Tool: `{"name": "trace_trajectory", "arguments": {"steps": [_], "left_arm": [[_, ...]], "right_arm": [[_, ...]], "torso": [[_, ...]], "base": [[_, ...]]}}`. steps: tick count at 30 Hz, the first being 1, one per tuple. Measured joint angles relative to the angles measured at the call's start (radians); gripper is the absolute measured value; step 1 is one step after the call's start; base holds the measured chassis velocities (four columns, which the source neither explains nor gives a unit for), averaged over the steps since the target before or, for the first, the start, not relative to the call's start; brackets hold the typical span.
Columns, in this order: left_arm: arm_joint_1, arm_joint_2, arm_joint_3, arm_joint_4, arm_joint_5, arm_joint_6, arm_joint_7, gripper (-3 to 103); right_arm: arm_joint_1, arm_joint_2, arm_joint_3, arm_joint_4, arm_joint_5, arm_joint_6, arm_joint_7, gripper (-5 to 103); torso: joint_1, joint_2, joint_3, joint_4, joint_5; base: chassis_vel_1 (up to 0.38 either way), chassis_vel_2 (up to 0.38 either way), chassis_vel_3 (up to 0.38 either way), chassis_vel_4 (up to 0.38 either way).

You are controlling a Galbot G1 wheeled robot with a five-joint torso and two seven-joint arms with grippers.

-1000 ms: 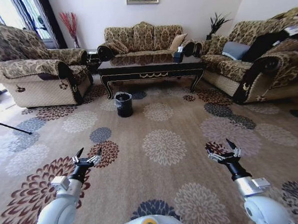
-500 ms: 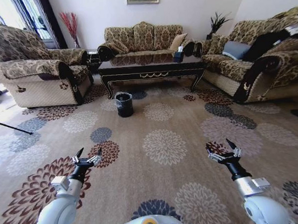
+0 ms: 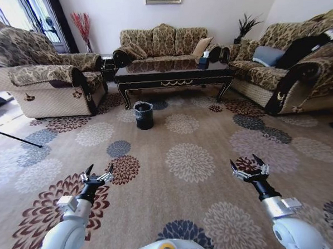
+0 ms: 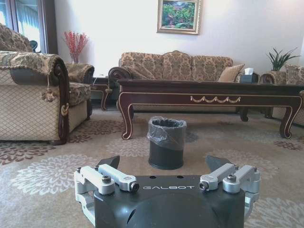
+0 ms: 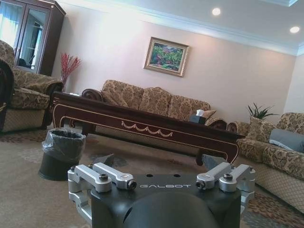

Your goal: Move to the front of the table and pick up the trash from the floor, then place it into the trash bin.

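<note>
Head view is showing you both arms held out low over the floor (image 3: 186,173), the left gripper (image 3: 96,174) and the right gripper (image 3: 248,166) each hovering with fingers spread apart and gripping nothing. The trash bin (image 3: 143,115) is standing on the carpet just in front of the table (image 3: 172,75), toward its left end, well ahead of you. You are facing the table's front edge, with sofas sitting around it.

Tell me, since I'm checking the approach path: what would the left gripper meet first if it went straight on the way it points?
Probably the trash bin, centred ahead of the open left gripper over bare floor; the table stands behind it.
</note>
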Motion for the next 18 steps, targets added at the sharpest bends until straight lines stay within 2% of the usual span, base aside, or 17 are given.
{"name": "trace_trajectory", "arguments": {"steps": [7, 18], "left_arm": [[0.0, 0.0, 0.0, 0.0, 0.0, 0.0, 0.0, 100], [0.0, 0.0, 0.0, 0.0, 0.0, 0.0, 0.0, 100]], "right_arm": [[0.0, 0.0, 0.0, 0.0, 0.0, 0.0, 0.0, 100], [-0.001, 0.0, 0.0, 0.0, 0.0, 0.0, 0.0, 100]], "torso": [[0.0, 0.0, 0.0, 0.0002, -0.0007], [0.0, 0.001, 0.001, -0.0001, -0.0005]], "base": [[0.044, -0.054, -0.047, 0.052], [0.138, -0.131, -0.137, 0.121]]}}
